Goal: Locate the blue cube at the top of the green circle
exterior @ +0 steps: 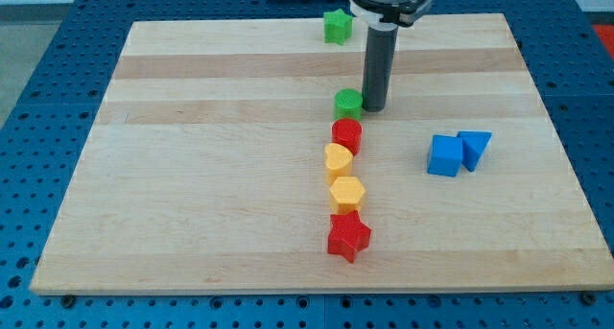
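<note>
Cube first: the blue cube (pixel 444 156) sits on the view's right half of the desk (pixel 192 223), touching a blue triangular block (pixel 475 147) on its right side. It looks like a small, rigid, light block with flat faces, so I judge it will slide easily on the smooth wood and may spin if pushed off-centre. There is no taking hold of it; the sensible contact is the middle of a flat face, probably its lower or right face, to drive it up and leftward. The triangular neighbour touching it could be dragged along or get in the way of reaching that right face.

The green circle (pixel 347 104), a short green cylinder, stands near the desk's middle, well apart from the cube. My tip (pixel 373 108) rests just beside it on its right, touching or nearly so; I cannot tell which. There is no claw on this rig, only the rod, so nothing is held.

Below the green circle runs a column toward the view's bottom: a red cylinder (pixel 347 135), a yellow heart-like block (pixel 338 162), a yellow hexagonal block (pixel 346 192) and a red star (pixel 348 236). A green star-like block (pixel 337 26) sits near the top edge, above the spot where the cube should end up.
</note>
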`<action>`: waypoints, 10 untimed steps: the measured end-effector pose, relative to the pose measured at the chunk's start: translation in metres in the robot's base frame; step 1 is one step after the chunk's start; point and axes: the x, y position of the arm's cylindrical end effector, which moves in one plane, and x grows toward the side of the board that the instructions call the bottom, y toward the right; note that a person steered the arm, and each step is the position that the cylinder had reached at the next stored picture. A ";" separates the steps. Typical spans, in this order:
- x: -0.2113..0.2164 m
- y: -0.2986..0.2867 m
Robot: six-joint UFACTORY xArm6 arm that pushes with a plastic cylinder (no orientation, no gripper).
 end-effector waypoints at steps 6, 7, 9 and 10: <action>0.050 0.164; 0.080 0.168; 0.122 0.150; 0.130 0.122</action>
